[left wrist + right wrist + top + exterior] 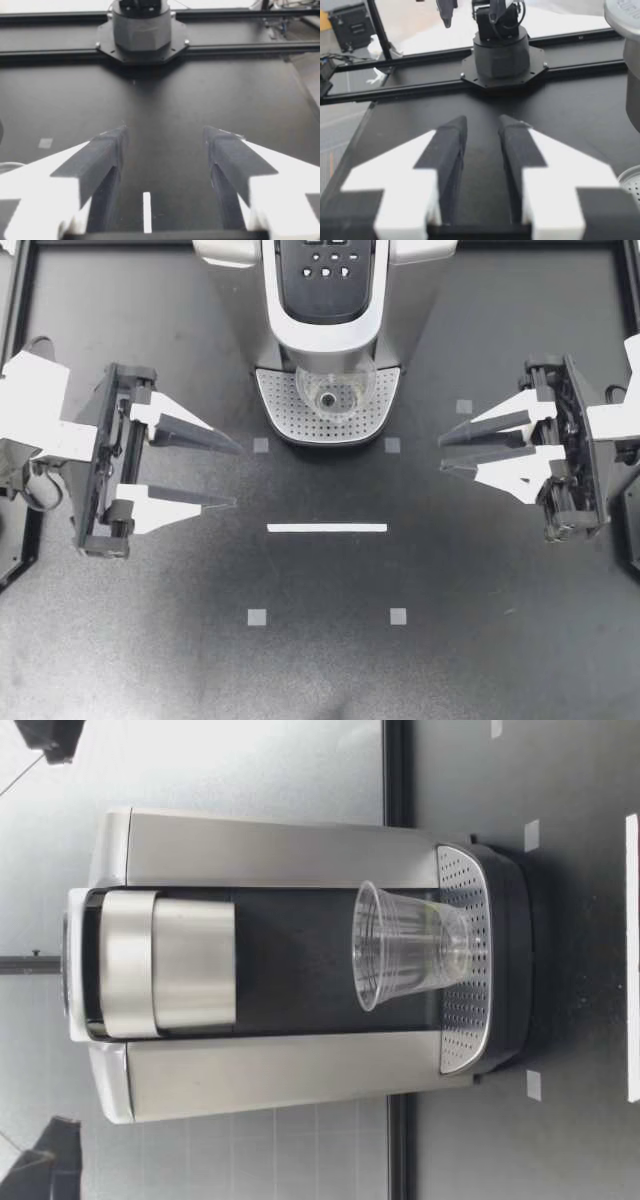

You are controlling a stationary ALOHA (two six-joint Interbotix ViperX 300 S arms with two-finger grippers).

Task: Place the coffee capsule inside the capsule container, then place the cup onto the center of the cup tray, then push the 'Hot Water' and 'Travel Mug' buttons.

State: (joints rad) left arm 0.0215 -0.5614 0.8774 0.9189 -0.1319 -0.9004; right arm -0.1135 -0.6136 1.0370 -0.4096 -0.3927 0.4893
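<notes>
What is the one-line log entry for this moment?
cup: upright on cup tray | left end effector: open, empty | right end effector: narrowly open, empty

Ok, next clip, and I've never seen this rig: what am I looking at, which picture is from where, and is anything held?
Two robot arms sit at a black table. Their two-fingered ends are the left claw, wide open, and the right claw, only slightly open. Both are empty. One picture looks straight down, one looks across at table height, and two come from wrist cameras looking along each claw. Between the arms, at the back, stands a coffee machine, with a clear cup upright on its tray. A white strip and small grey squares mark the table.
</notes>
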